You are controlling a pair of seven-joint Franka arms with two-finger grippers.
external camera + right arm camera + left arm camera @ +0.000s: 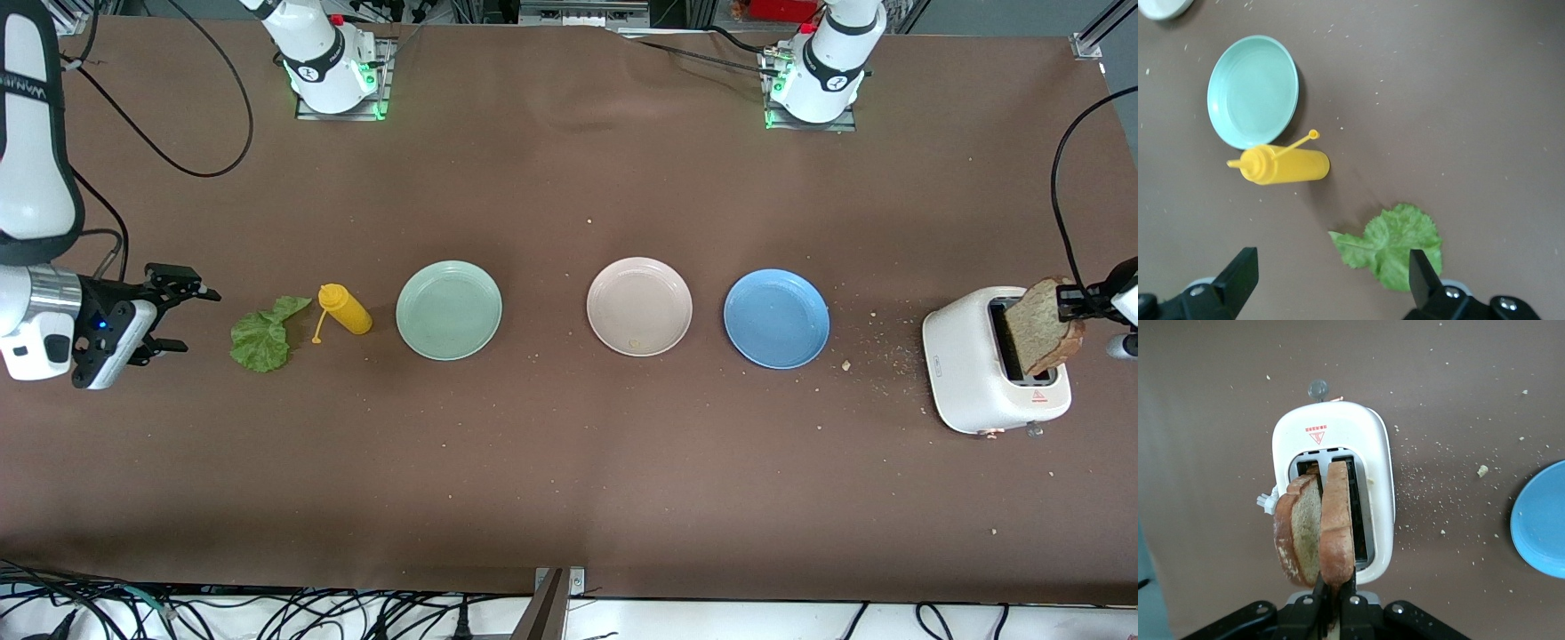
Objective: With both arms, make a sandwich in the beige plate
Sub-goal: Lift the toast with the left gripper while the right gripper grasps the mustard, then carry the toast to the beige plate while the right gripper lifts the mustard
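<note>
One speckled bread slice [1049, 327] pinched by left gripper [1336, 597] fingers over toaster [969, 373].

The right pincer [1331, 287] hangs over the brown desk [1458, 100] with its fingers [1241, 277] spread wide. A green lettuce leaf [1395, 243] lies flat on the desk just beyond their tips. Near the leaf a yellow bottle [1281, 165] lies on its side, just beside a mint-green plate [1251, 90]. Crumbs dot the desk
</note>
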